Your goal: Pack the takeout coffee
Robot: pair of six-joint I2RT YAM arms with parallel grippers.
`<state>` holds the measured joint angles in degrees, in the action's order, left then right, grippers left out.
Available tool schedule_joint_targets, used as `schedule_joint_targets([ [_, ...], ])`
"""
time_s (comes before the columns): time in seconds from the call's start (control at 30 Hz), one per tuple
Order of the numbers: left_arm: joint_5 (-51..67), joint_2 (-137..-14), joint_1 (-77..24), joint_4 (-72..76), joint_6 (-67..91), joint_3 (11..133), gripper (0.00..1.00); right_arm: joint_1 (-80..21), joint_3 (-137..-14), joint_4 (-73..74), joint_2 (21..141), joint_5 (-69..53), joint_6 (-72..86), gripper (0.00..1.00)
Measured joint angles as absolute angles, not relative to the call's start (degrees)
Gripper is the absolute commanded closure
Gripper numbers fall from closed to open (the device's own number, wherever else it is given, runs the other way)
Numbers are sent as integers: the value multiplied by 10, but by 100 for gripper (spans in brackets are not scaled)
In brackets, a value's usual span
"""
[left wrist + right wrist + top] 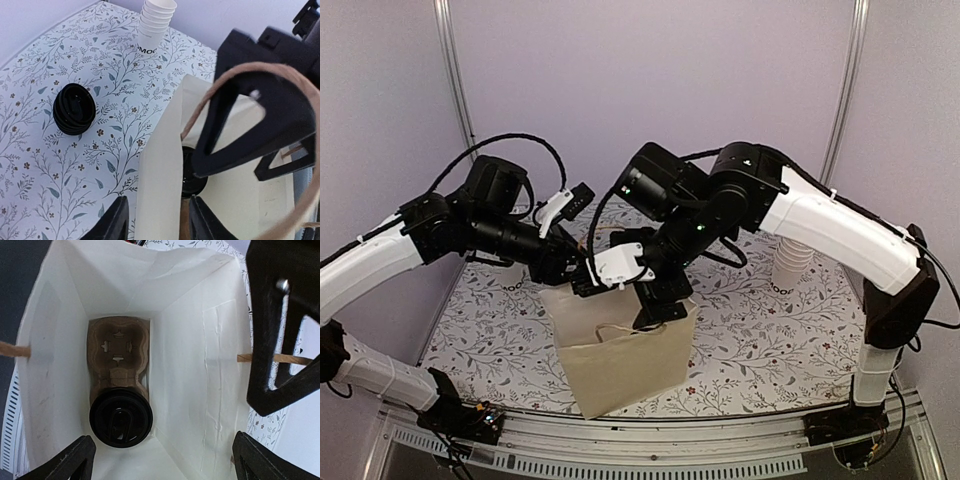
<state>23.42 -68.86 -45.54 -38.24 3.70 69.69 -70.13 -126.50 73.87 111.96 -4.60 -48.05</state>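
Observation:
The takeout coffee shows only as its black lid [121, 417], standing in a brown cardboard carrier [119, 347] at the bottom of an open cream paper bag [620, 365]. A sliver of the lid also shows in the left wrist view [192, 175]. My right gripper [164, 440] is open wide and empty, just above the bag's mouth [655, 305]. My left gripper [159, 200] is at the bag's left rim [582, 275], open, with one finger on each side of the bag's wall [157, 165].
A stack of lidless white cups [790, 262] stands at the back right, also in the left wrist view [156, 20]. A stack of black lids [74, 108] lies on the floral table. Another white cup [510, 277] sits behind the left arm. A twine handle [240, 70] arches over the bag.

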Motion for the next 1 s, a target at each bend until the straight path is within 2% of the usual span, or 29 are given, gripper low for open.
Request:
schedule_joint_targets([
  [0.1,238,-718,-456,-378,25,710,98,-701,-1266,736,1091,-42,-490,1],
  [0.13,237,-723,-456,-376,27,713,100,-701,-1266,735,1080,-37,-494,1],
  [0.4,189,-739,-456,-380,-4,765,100,-686,-1212,690,962,16,-540,1],
  [0.63,160,-740,-456,-386,-24,800,100,-578,-1170,639,932,25,-542,1],
  [0.87,179,-732,-461,-375,-6,763,85,-495,-1123,633,924,3,-518,1],
  [1.0,177,-700,-488,-366,21,718,70,-481,-1108,634,913,-10,-510,1],
])
